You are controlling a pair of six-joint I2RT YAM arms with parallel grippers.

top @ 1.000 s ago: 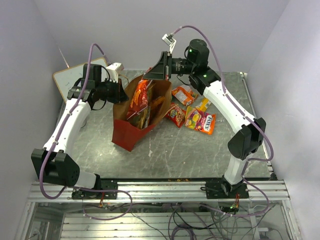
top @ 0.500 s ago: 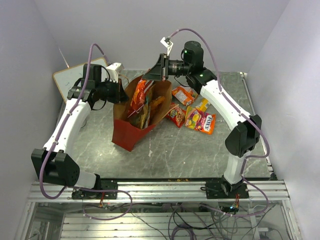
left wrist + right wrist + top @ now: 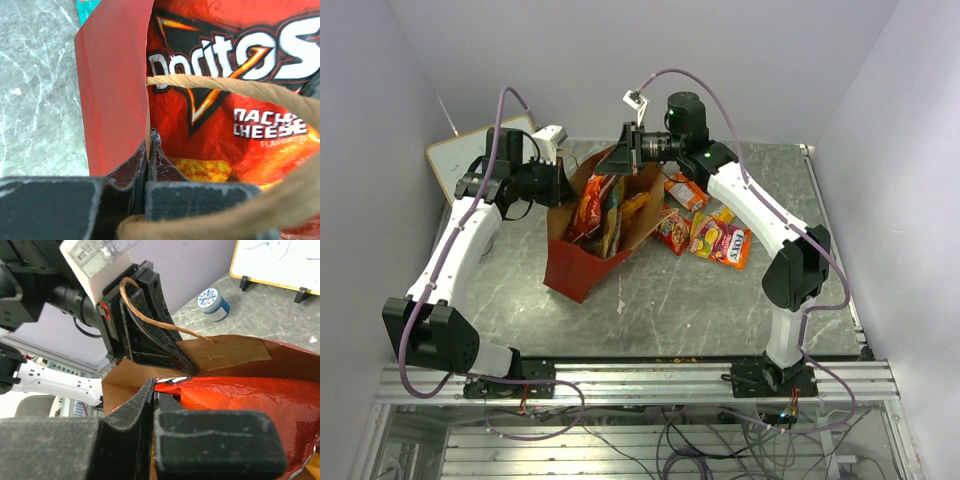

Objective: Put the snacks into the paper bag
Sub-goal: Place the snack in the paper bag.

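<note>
The red paper bag (image 3: 578, 268) stands open at mid-table. My left gripper (image 3: 565, 187) is shut on its left rim; the left wrist view shows the edge of the bag wall (image 3: 112, 85) pinched at the gripper (image 3: 150, 137), and the twine handle (image 3: 235, 87) crossing in front. A dark red chip bag (image 3: 590, 205) stands inside the bag. My right gripper (image 3: 613, 163) is above the far rim. In the right wrist view the gripper (image 3: 154, 385) is shut, with the chip bag's (image 3: 240, 400) crumpled top edge at its tips. Several small snacks (image 3: 715, 238) lie to the bag's right.
A white writing board (image 3: 460, 155) leans at the back left, and a small round tin (image 3: 212, 304) sits near it. More packets (image 3: 632, 205) stick up inside the bag. An orange packet (image 3: 688, 190) lies under the right forearm. Walls close in on three sides.
My right gripper has moved left over the bag's mouth and the dark red chip bag has sunk lower into the paper bag. The left arm has held still.
</note>
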